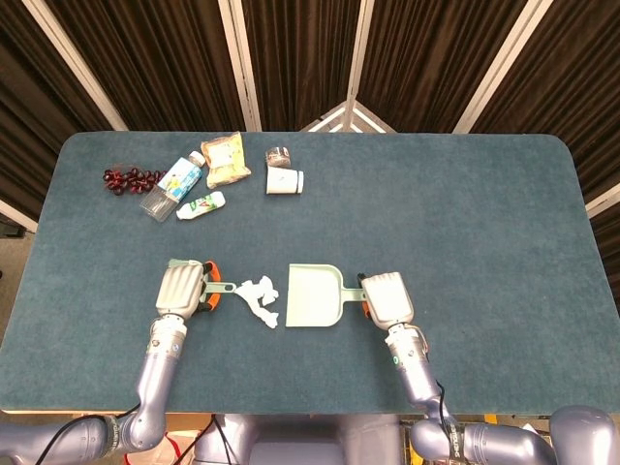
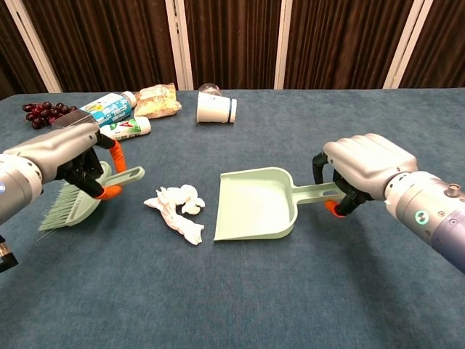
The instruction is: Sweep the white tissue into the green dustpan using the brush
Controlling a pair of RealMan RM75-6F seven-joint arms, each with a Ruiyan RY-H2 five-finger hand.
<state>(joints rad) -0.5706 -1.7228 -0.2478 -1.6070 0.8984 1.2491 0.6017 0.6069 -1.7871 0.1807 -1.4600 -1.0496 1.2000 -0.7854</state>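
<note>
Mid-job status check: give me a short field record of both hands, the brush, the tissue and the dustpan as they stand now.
left hand: grips the pale green plastic brush, lifted off the table, bristles angled down
right hand: holds the handle of the green plastic dustpan
dustpan: flat on the blue table, open mouth toward the tissue
crumpled white tissue: on the table between brush and dustpan, not yet in the pan

The left hand [image 1: 181, 288] hides most of the brush [image 2: 73, 204].

Far table edge: grapes [image 1: 133, 179], two bottles [image 1: 174, 184] [image 1: 201, 204], snack bag [image 1: 225, 158], tipped white cup [image 1: 285, 181].
</note>
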